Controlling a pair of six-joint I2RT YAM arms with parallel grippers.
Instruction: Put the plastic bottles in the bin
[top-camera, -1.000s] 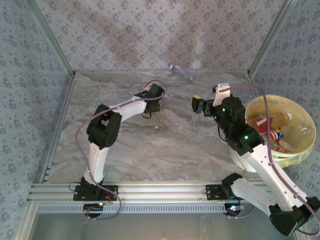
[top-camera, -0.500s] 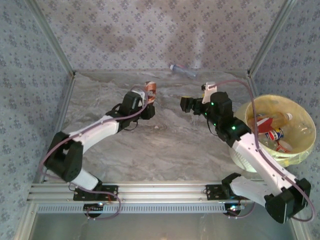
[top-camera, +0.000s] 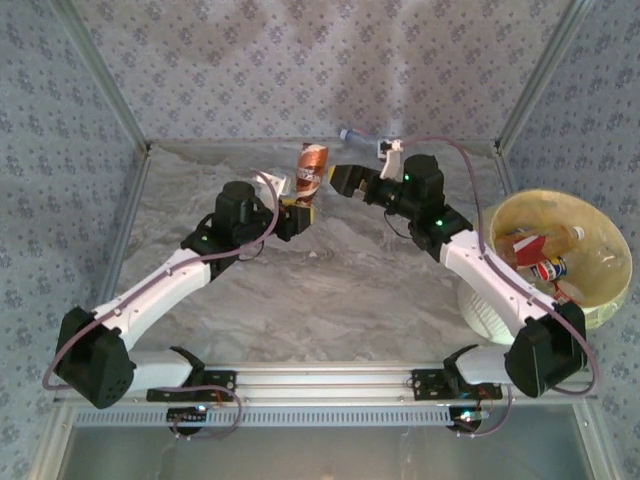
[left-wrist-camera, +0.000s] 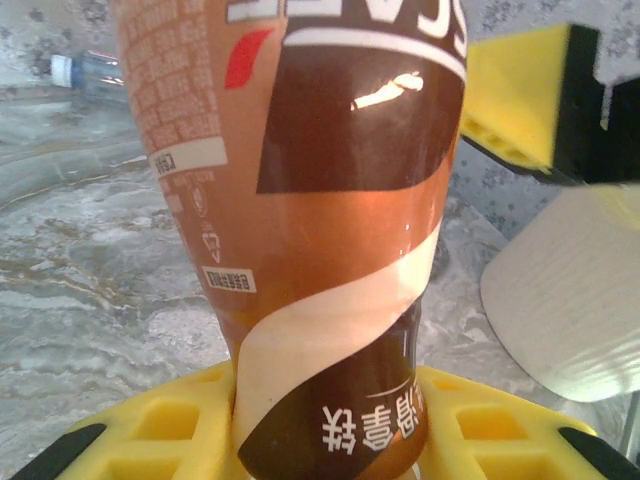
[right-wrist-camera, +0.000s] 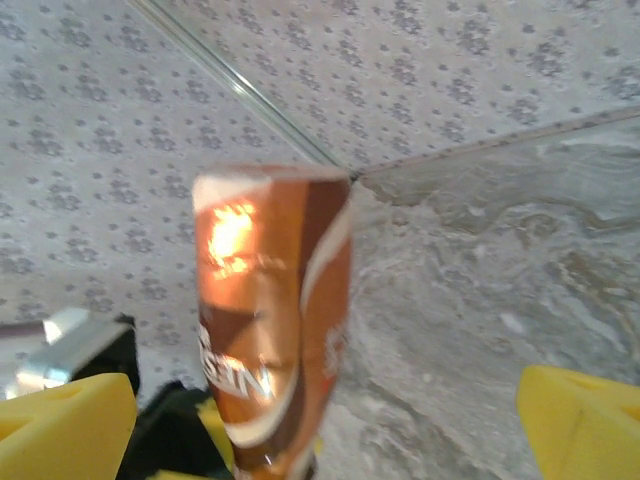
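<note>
Grippers: two, each with two yellow-padded fingers, one per arm.

1. Left gripper (top-camera: 297, 207): pinched tight on the narrow end of one brown-labelled bottle (top-camera: 313, 167). In the left wrist view its fingers (left-wrist-camera: 140, 435) press that narrow part from both sides, and the label print reads upside down. The bottle stands up out of the grip, slightly tilted, clear of the table (top-camera: 350, 290) and over its far middle.
2. Right gripper (top-camera: 342, 179): spread wide, with nothing between its pads. It faces the held bottle from the right and is just beside it. Whether a pad touches the bottle cannot be told. In the right wrist view the pads (right-wrist-camera: 60, 425) sit at the two lower corners, with the bottle between and beyond them.

Plastic bottles, by place:
- In the left gripper: one, as entered above.
- At the table's far edge, lying on its side against the back wall: one clear bottle (top-camera: 362, 140) with a pale cap, well apart from the bin.
- Inside the bin: binned bottles (top-camera: 545, 262), at least three, with red, blue and white labels. They overlap, so the exact count cannot be told.

Bin (top-camera: 545, 197): one, round and pale yellow, at the right side of the table beside the right arm.

Table: one, grey and marbled.
</note>
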